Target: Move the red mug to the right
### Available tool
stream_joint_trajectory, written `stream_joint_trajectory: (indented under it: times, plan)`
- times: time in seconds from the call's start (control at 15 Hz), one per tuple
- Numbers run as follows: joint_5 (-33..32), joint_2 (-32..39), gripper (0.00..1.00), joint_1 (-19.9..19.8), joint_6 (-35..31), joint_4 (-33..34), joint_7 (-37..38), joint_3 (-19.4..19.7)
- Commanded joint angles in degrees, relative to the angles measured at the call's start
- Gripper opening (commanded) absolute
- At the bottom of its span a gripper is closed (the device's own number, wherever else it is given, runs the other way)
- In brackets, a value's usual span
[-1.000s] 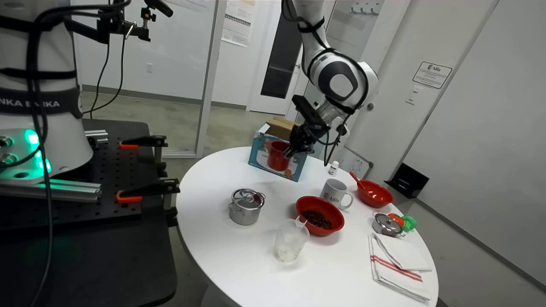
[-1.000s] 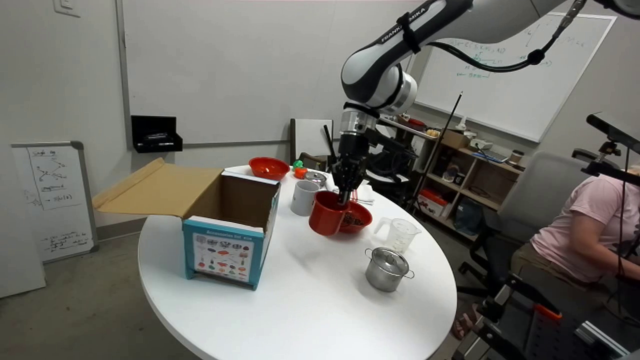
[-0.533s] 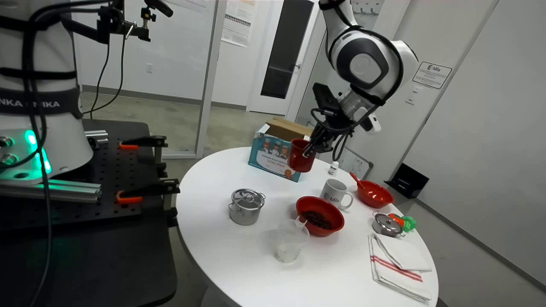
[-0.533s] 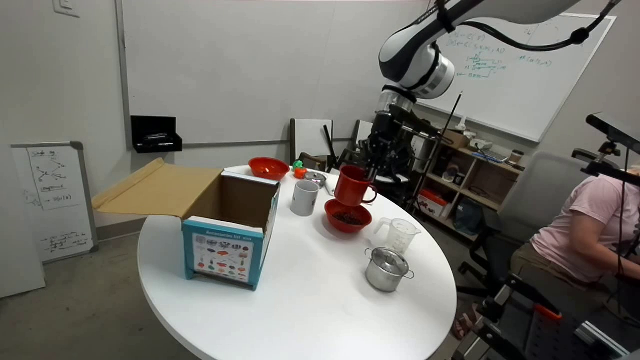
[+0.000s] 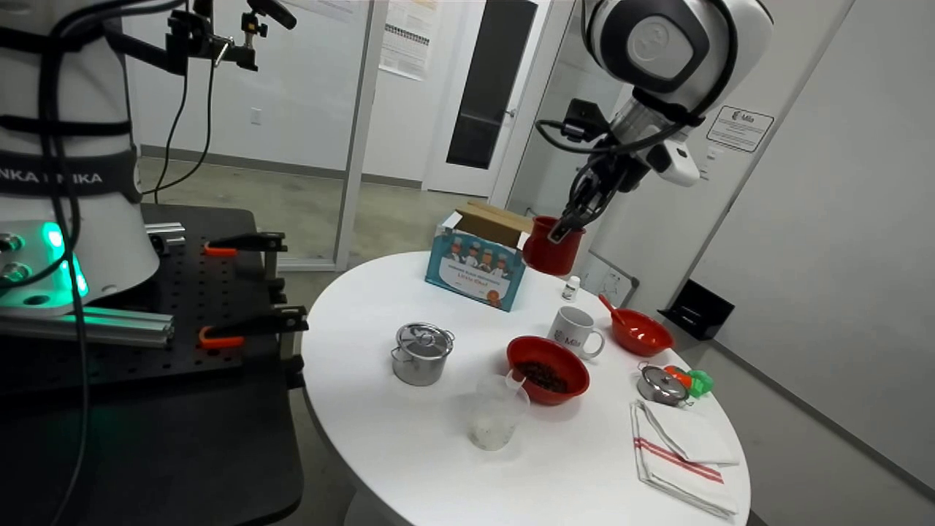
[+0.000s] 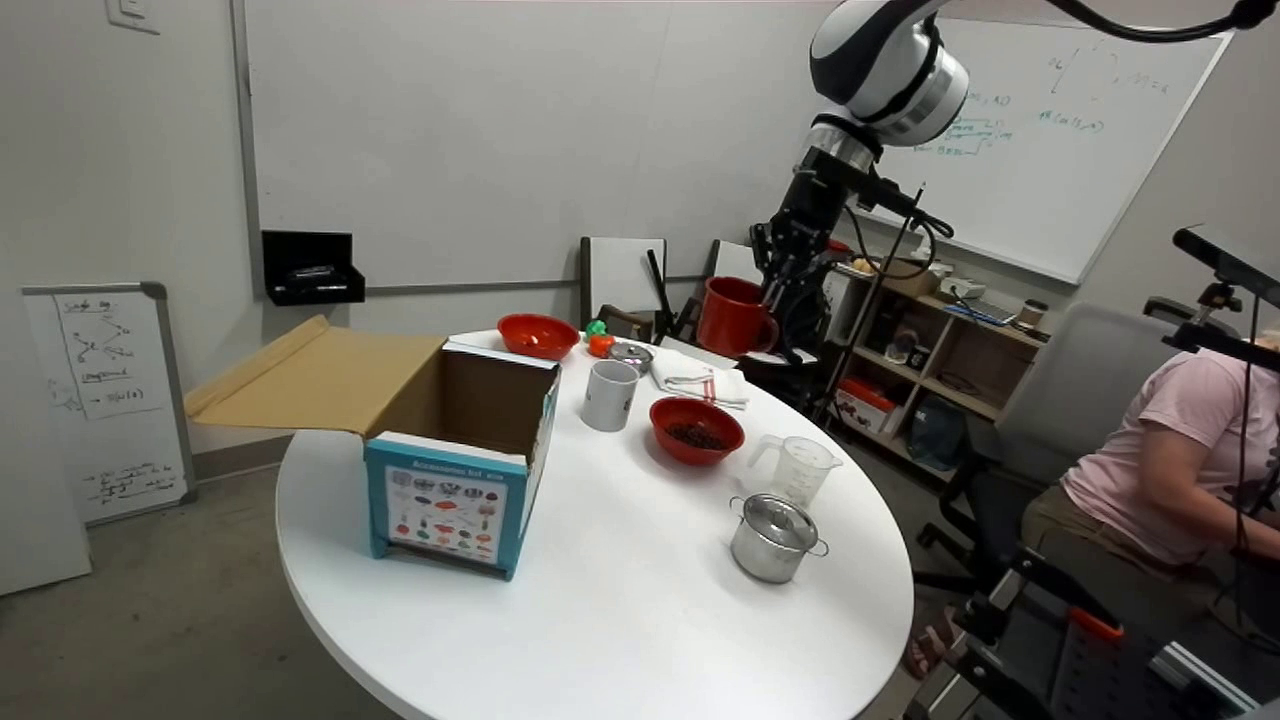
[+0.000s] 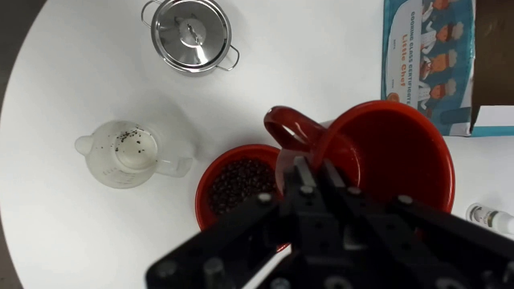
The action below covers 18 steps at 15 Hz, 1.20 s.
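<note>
You have the small glossy red cylindrical mug [image 7: 387,150] aloft, right of centre in the wrist view, its wall pinched beside the handle by the black two-fingered gripper [image 7: 317,166]. This looks like the carrying step; setting down remains. Next, pass well above the round red bowl of dark beans [image 7: 241,153], just below that frame's middle, then probably lower onto bare round white table [image 6: 640,580] and release.
</note>
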State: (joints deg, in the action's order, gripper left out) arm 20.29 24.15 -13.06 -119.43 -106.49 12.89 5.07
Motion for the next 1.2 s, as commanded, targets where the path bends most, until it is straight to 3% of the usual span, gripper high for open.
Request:
stream_joint_trajectory:
  times: [0.0,0.07,0.2,0.6,1.13]
  plan:
    - [0.39,-0.26,0.08,0.99,0.22,-0.06,0.14,0.85]
    - [0.4,-0.33,0.02,1.19,0.15,-0.18,0.37,0.83]
    - [1.13,2.31,0.02,1.37,1.67,2.08,4.53,1.21]
    - [6.61,4.45,0.02,0.14,-3.21,3.99,17.22,3.47]
    - [14.29,5.86,0.02,-6.79,-5.64,5.3,24.76,8.39]
